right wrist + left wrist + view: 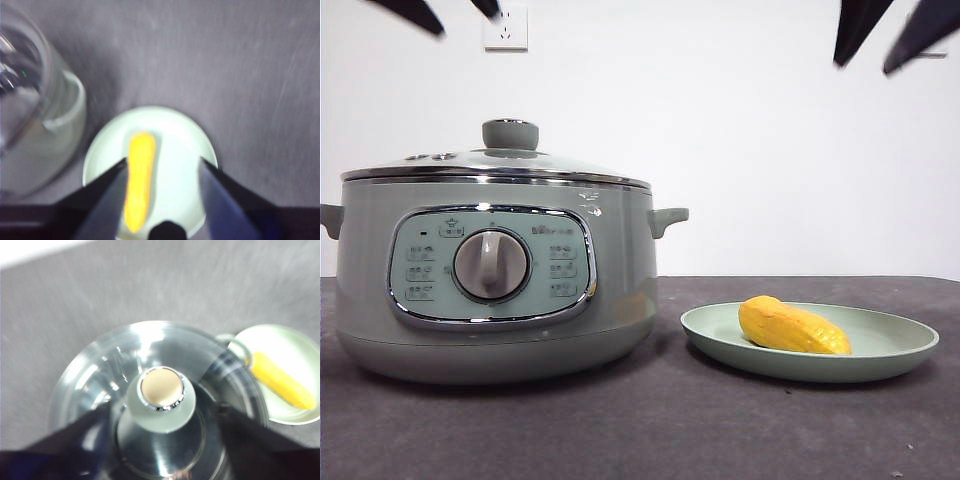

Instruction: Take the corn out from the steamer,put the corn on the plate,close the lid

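The steamer [490,270] stands nearest, large on the dark table [650,430], with the lid [495,165] seated flat on its rim, so the pot looks closed. Just beside it, apart from its wall, the plate [905,350] holds the corn [793,327] lying on its side, well inside the rim.

The left end effector [160,440] hovers high over the lid's knob [161,397], jaws spread wide and holding nothing. The right end effector [162,200] hangs above the plate, jaws apart and empty, the corn showing between them far below.

Both are clear of everything, with open table round the plate and before the pot. I judge the task all but done.
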